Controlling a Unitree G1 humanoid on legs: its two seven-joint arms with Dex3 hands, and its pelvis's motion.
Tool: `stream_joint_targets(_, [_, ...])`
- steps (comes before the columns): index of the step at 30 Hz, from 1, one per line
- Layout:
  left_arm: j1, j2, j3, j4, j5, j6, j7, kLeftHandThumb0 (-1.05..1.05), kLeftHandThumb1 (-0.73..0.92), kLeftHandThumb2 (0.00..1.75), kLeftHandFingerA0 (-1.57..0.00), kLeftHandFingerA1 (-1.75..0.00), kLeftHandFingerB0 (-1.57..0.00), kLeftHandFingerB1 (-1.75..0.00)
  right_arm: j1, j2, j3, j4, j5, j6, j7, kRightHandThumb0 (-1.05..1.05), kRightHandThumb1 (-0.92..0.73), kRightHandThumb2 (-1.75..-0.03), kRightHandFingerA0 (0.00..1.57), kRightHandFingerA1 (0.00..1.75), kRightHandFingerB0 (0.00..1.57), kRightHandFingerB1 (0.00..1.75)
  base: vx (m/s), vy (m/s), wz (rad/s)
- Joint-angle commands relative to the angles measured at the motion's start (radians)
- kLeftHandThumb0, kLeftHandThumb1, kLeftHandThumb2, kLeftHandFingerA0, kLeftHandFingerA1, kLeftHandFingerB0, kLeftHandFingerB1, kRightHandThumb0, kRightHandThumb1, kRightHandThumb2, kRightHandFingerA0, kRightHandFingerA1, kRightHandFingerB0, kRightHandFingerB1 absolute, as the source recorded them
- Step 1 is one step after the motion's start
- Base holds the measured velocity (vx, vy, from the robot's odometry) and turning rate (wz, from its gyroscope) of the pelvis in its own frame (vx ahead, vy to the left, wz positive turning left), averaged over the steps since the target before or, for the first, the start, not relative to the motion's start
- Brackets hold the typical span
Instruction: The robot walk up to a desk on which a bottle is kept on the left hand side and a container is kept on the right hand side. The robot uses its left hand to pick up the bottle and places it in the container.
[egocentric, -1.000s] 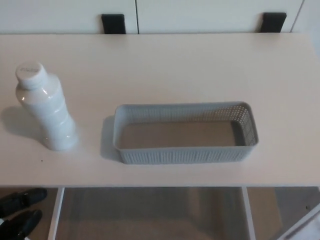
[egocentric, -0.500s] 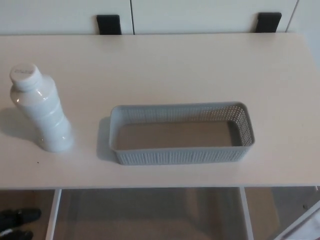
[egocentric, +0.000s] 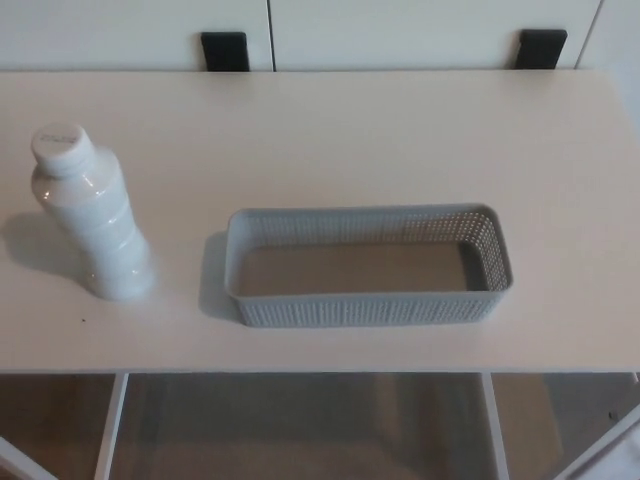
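Observation:
A white plastic bottle with a white cap stands upright on the left side of the pale desk. To its right lies a long grey mesh basket, with nothing inside it. A gap of bare desk separates bottle and basket. Neither of my hands shows in the head view.
The desk's front edge runs across the lower part of the picture, with floor and white desk legs below it. Two black brackets sit against the white wall behind the desk.
The whole picture has shifted slightly, so the camera has moved. The black fingers of my left hand seen at the lower left a second ago are out of the picture. Bottle and basket have not moved.

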Motion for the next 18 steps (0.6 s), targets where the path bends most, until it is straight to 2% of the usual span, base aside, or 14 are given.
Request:
stream_joint_targets(1, [-0.026, 0.254, 0.263, 0.287, -0.179, -0.341, -0.688, -0.56, 0.45, 0.82, -0.39, -0.51, -0.28, -0.44, 0.013, -0.018, 0.0, 0.032, -0.002, -0.04, 0.031, -0.14, -0.7, -0.6, 0.55, 0.56, 0.22, 0.34, 0.0, 0.0, 0.0])
stream_joint_targets(2, [-0.04, 0.263, 0.399, 0.23, -0.326, -0.207, -0.816, -0.61, 0.6, 0.58, -0.37, -0.36, -0.31, -0.3, 0.009, -0.02, 0.001, 0.037, -0.012, -0.041, 0.024, -0.17, -0.66, -0.6, 0.55, 0.55, 0.2, 0.34, 0.0, 0.0, 0.0])
stream_joint_targets(3, [-0.044, 0.266, 0.436, 0.215, -0.365, -0.169, -0.852, -0.61, 0.6, 0.58, -0.37, -0.36, -0.31, -0.3, 0.008, -0.021, 0.001, 0.039, -0.014, -0.041, 0.021, -0.17, -0.66, -0.6, 0.55, 0.55, 0.2, 0.34, 0.0, 0.0, 0.0])
stream_joint_targets(4, [-0.041, 0.264, 0.482, 0.183, -0.404, -0.143, -0.867, -0.75, 0.53, 0.84, -0.29, -0.45, -0.18, -0.39, 0.012, -0.02, 0.002, 0.034, -0.016, -0.039, 0.02, -0.18, -0.66, -0.61, 0.55, 0.55, 0.21, 0.34, 0.0, 0.0, 0.0])
stream_joint_targets(5, [-0.039, 0.262, 0.503, 0.165, -0.417, -0.138, -0.866, -0.75, 0.53, 0.84, -0.29, -0.45, -0.18, -0.39, 0.015, -0.02, 0.002, 0.03, -0.016, -0.037, 0.019, -0.18, -0.66, -0.61, 0.55, 0.55, 0.21, 0.34, 0.0, 0.0, 0.0])
stream_joint_targets(7, [-0.048, 0.275, 0.581, 0.107, -0.498, -0.005, -0.853, -0.72, 0.42, 0.75, -0.22, -0.41, -0.11, -0.36, 0.007, -0.023, 0.005, 0.038, -0.022, -0.036, 0.016, -0.14, -0.65, -0.58, 0.58, 0.54, 0.21, 0.33, 0.0, 0.0, 0.0])
stream_joint_targets(8, [-0.052, 0.278, 0.63, 0.063, -0.559, 0.099, -0.819, -0.49, 0.41, 0.53, -0.2, -0.31, -0.19, -0.29, 0.005, -0.024, 0.011, 0.035, -0.03, -0.031, 0.011, -0.17, -0.65, -0.6, 0.56, 0.54, 0.22, 0.35, 0.0, 0.0, 0.0])
stream_joint_targets(9, [-0.055, 0.28, 0.664, 0.034, -0.598, 0.168, -0.796, -0.49, 0.41, 0.53, -0.2, -0.31, -0.19, -0.29, 0.005, -0.025, 0.014, 0.032, -0.035, -0.027, 0.007, -0.17, -0.65, -0.6, 0.56, 0.54, 0.22, 0.35, 0.0, 0.0, 0.0])
stream_joint_targets(10, [-0.055, 0.28, 0.664, 0.034, -0.598, 0.168, -0.796, -0.49, 0.41, 0.53, -0.2, -0.31, -0.19, -0.29, 0.005, -0.025, 0.014, 0.032, -0.035, -0.027, 0.007, -0.17, -0.65, -0.6, 0.56, 0.54, 0.22, 0.35, 0.0, 0.0, 0.0])
stream_joint_targets(11, [-0.08, 0.231, 0.703, -0.061, -0.627, 0.125, -0.68, -0.68, 0.42, 0.78, -0.06, -0.38, -0.04, -0.29, 0.004, -0.028, 0.013, 0.042, -0.034, -0.034, 0.014, -0.17, -0.66, -0.61, 0.55, 0.55, 0.21, 0.34, 0.0, 0.0, 0.0])
stream_joint_targets(12, [-0.133, 0.157, 0.733, -0.198, -0.651, 0.041, -0.496, -0.74, 0.46, 0.79, -0.1, -0.2, -0.1, -0.15, -0.002, -0.032, 0.011, 0.051, -0.032, -0.041, 0.02, -0.15, -0.68, -0.59, 0.55, 0.53, 0.21, 0.33, 0.0, 0.0, 0.0])
stream_joint_targets(15, [-0.195, 0.115, 0.719, -0.278, -0.643, 0.001, -0.363, -0.75, 0.45, 0.77, -0.11, -0.18, -0.1, -0.16, -0.015, -0.035, 0.007, 0.057, -0.026, -0.05, 0.026, -0.15, -0.69, -0.59, 0.55, 0.54, 0.21, 0.33, 0.0, 0.0, 0.0])
stream_joint_targets(16, [-0.236, 0.1, 0.692, -0.297, -0.609, -0.033, -0.3, -0.69, 0.43, 0.78, -0.06, -0.15, -0.06, -0.23, -0.022, -0.036, 0.005, 0.064, -0.025, -0.056, 0.028, -0.15, -0.68, -0.59, 0.56, 0.54, 0.22, 0.33, 0.0, 0.0, 0.0])
stream_joint_targets(18, [-0.311, 0.081, 0.641, -0.308, -0.533, -0.079, -0.214, -0.64, 0.43, 0.79, 0.0, -0.13, 0.0, -0.21, -0.033, -0.038, 0.003, 0.073, -0.025, -0.052, 0.024, -0.15, -0.66, -0.58, 0.57, 0.52, 0.22, 0.33, 0.0, 0.0, 0.0])
